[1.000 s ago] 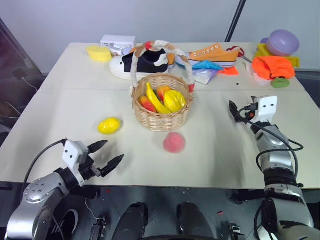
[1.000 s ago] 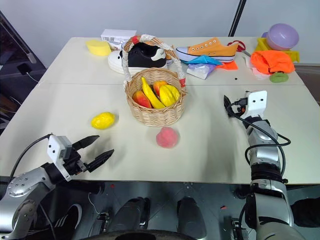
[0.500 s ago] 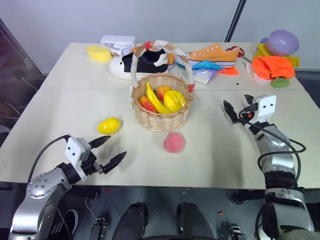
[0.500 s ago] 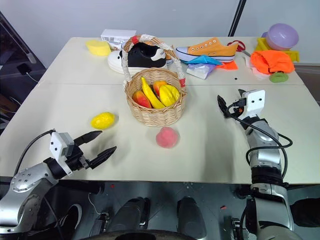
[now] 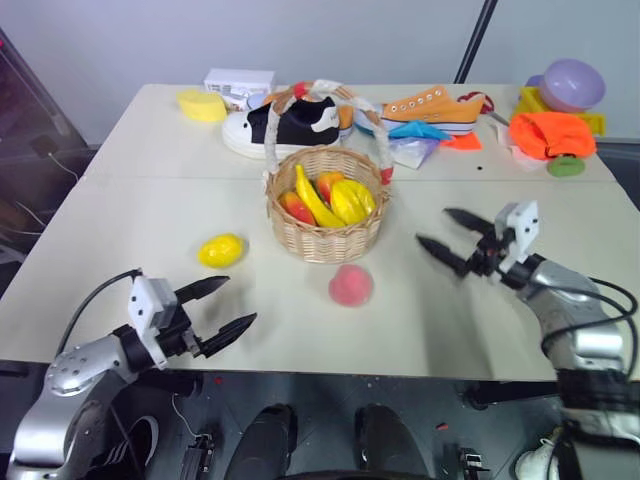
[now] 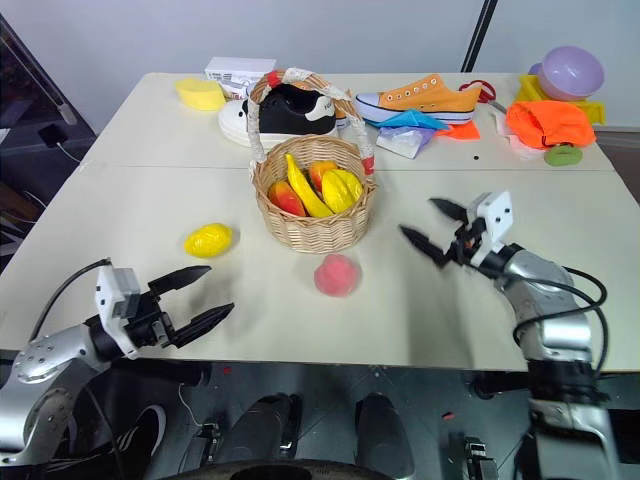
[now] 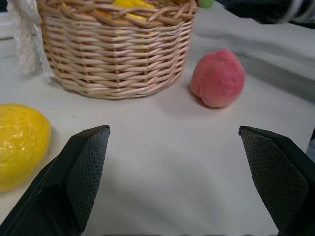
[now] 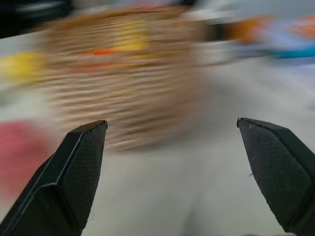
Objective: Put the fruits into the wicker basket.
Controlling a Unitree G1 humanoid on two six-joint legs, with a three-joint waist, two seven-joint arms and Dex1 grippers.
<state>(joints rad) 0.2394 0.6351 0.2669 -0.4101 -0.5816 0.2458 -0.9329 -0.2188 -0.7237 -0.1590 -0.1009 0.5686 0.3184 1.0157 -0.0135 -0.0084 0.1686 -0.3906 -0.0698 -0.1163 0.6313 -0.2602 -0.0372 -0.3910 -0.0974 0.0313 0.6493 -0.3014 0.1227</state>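
Left eye view: the wicker basket (image 5: 325,205) stands mid-table, already holding a banana and other fruit. Two fruits are left outside it: the peach (image 5: 350,285) just in front of the basket, and the lemon (image 5: 220,250) in front of it and off to the robot's left.

The right gripper (image 5: 452,240) is to the right of the basket, level, with its fingers spread wide and empty, aimed toward the basket's right side. The left gripper (image 5: 225,308) is well in front of the basket near the table edge, also spread wide and empty.

The likeliest slip, I judge, is a round fruit rolling off. If a finger nudges the peach or lemon before both fingers close on it, it may skid toward the table edge. A fast sideways approach could also clip the basket wall or the tall handle (image 5: 325,100) and push the basket.

Against a second ago, the right gripper has swung from pointing away across the table to pointing more inward, toward the basket's right side. The left gripper has barely shifted; the fruits and basket lie as before.
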